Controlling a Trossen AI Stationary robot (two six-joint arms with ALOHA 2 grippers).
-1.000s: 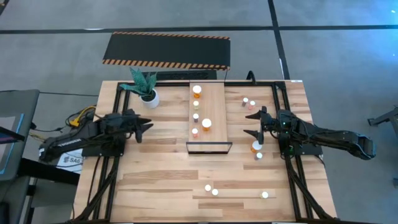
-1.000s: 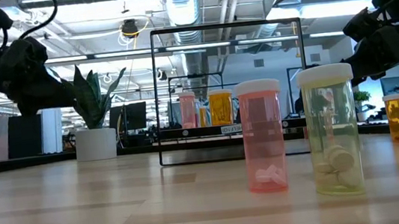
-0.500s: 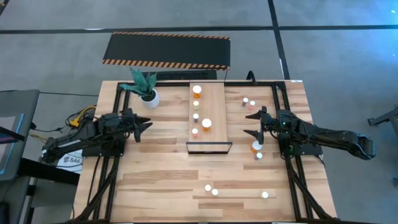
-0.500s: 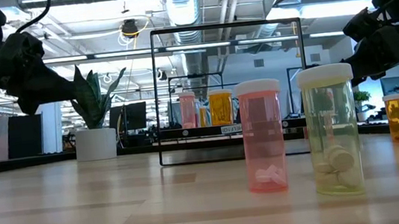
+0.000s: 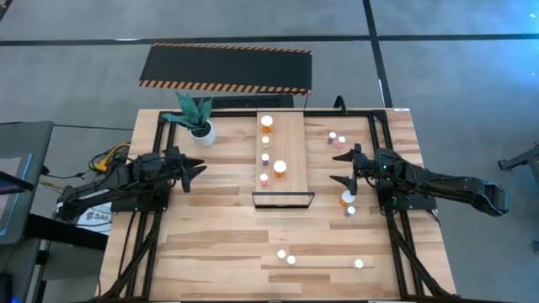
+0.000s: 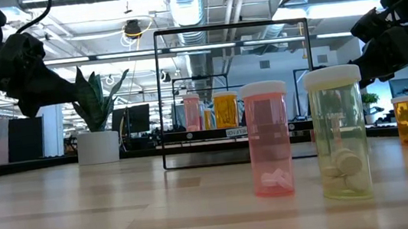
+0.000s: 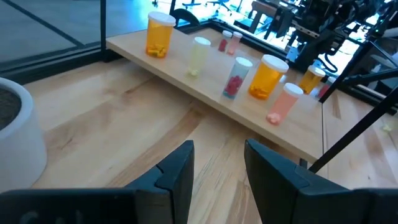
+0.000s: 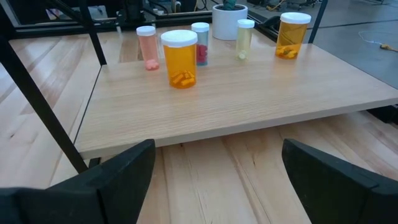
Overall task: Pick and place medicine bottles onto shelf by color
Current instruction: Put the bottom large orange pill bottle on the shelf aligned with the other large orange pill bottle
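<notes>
Both arms are reaching toward the shelf point(image 5: 289, 160) from opposite sides. The left claw point(image 5: 195, 169) is standing narrowly parted and empty; the right claw point(image 5: 338, 165) is gaping wide and empty. Five medicine bottles point(image 5: 267, 123) are standing on the shelf; in the high view their colours are hard to distinguish.

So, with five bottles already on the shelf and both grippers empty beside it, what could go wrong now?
1. Four of the five bottles stand close together along one edge of the shelf; placing another there could knock one over.
2. The open right gripper has an orange bottle and a smaller bottle close together near it; grasping one might knock the other.
3. The left gripper, part open, is near the white plant pot and could bump it.
</notes>
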